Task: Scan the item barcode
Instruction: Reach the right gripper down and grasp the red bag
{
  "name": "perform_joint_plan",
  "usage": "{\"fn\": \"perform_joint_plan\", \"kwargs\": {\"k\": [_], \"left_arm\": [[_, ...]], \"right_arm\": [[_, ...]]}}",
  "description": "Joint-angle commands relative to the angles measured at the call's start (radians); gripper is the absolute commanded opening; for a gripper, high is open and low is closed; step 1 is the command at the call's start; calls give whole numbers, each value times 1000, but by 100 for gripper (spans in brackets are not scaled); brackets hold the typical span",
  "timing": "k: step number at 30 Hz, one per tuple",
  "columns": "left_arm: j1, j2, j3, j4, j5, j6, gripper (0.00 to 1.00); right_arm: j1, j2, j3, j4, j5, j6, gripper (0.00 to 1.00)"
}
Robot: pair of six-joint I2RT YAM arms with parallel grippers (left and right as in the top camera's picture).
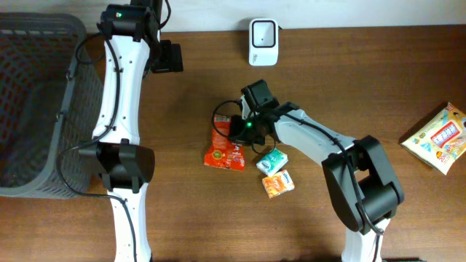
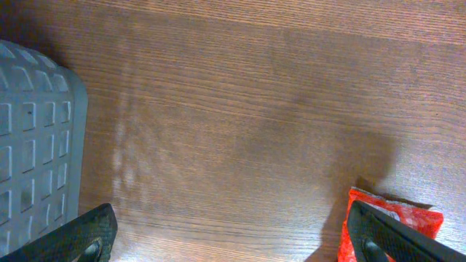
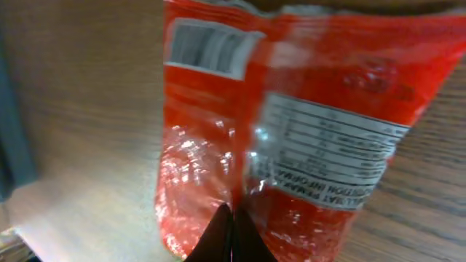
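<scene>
Pickup step: right gripper (image 3: 231, 218) pinched shut on the red packet (image 1: 222, 154) lying mid table (image 1: 182, 218), left gripper (image 2: 233, 240) wide, empty. Next, I'd say: open the right gripper, let go of the packet

White arms (image 1: 119, 80), black joints (image 1: 125, 166)

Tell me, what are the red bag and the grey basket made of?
Red bag: probably thin, glossy plastic film, since it crinkles and shows bright glints.
Grey basket: looks like hard, dull plastic, moulded into a grid of little holes.
</scene>
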Motion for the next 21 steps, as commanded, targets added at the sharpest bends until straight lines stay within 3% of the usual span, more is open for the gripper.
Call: {"fn": "perform_joint_plan", "kwargs": {"k": [1,9,17,21], "left_arm": [[2,-2,-4,-2,7,-17,99],[2,-2,-4,-1,7,-17,99],[2,-2,-4,-2,7,-17,99],[2,-2,-4,-1,7,-17,99]], "right_arm": [[2,32,-7,-7,51,18,4],[-45,69,-7,24,166,40,4],[-198,68,-5,100,155,-145,4],[-245,63,50,45,7,-229,4]]}}
